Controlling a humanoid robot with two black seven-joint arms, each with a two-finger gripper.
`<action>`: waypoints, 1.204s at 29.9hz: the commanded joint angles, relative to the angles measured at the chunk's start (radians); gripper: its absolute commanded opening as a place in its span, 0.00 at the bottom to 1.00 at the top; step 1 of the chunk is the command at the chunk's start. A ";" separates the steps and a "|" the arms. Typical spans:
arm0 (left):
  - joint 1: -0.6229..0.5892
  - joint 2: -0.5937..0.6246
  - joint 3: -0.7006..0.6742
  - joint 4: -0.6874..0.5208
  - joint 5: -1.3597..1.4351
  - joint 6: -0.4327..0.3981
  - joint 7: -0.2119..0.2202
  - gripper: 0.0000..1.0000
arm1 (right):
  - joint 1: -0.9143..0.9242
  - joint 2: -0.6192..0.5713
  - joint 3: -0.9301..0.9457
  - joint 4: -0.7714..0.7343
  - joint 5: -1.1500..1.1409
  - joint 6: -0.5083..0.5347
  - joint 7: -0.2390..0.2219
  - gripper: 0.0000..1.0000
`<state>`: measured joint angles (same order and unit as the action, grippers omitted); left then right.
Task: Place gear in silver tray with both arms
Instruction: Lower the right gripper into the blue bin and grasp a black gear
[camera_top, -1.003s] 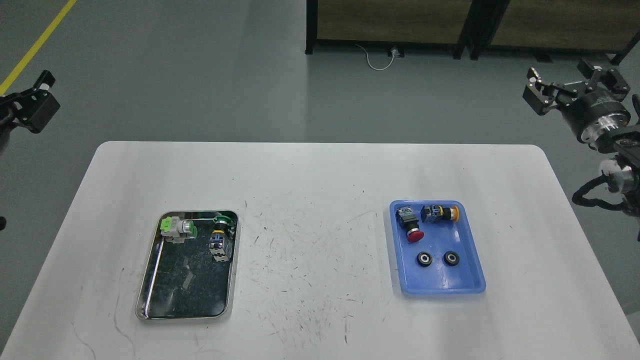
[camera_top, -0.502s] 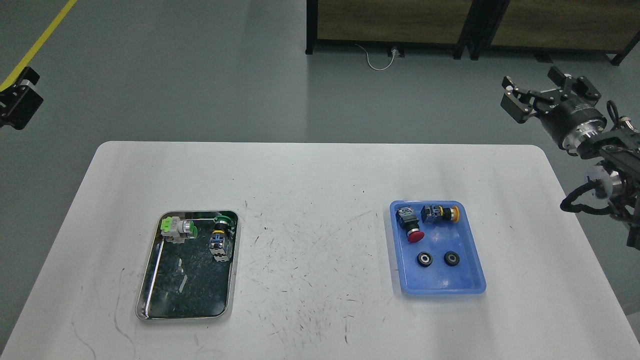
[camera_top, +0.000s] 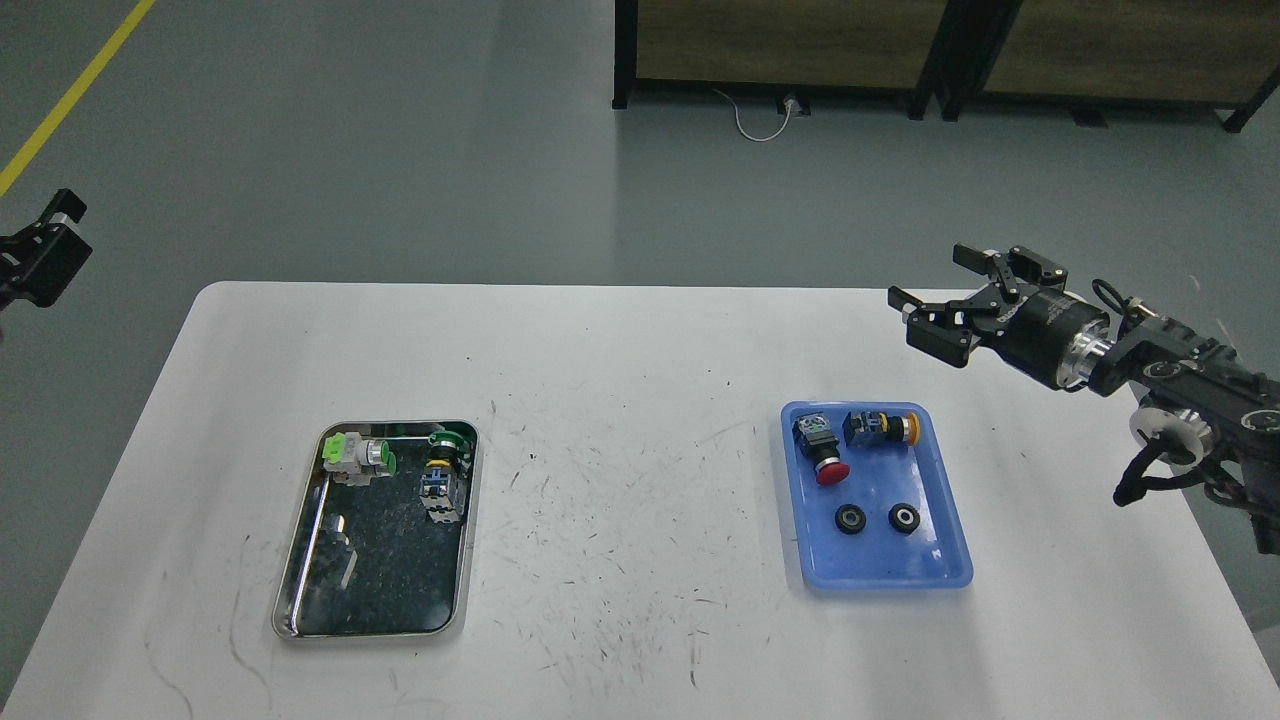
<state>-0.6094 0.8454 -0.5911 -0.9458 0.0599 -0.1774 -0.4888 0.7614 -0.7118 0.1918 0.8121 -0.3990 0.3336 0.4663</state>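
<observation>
The right gripper (camera_top: 940, 300), spread wide and empty, hovers just beyond the blue tray (camera_top: 940, 575), its gears (camera_top: 850, 519) nearer and leftward.

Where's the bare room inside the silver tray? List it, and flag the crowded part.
The silver tray is bare across its near half and middle. Its far end is crowded: the green-and-white switch by the far left corner, the green-capped switch along the right rim. A narrow gap separates them.
</observation>
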 joint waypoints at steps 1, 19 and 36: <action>-0.007 -0.009 0.008 0.022 0.009 -0.005 0.000 1.00 | -0.013 -0.032 -0.009 0.044 -0.046 0.030 0.000 1.00; -0.027 -0.060 0.080 -0.022 0.336 0.111 0.000 0.99 | -0.048 0.009 -0.161 0.055 -0.176 0.139 -0.115 1.00; -0.046 -0.095 0.155 -0.022 0.336 0.199 0.000 0.99 | -0.093 0.018 -0.176 0.036 -0.208 0.085 -0.189 0.99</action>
<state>-0.6550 0.7531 -0.4424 -0.9680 0.3958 0.0128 -0.4887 0.6751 -0.6933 0.0156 0.8508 -0.5989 0.4365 0.2802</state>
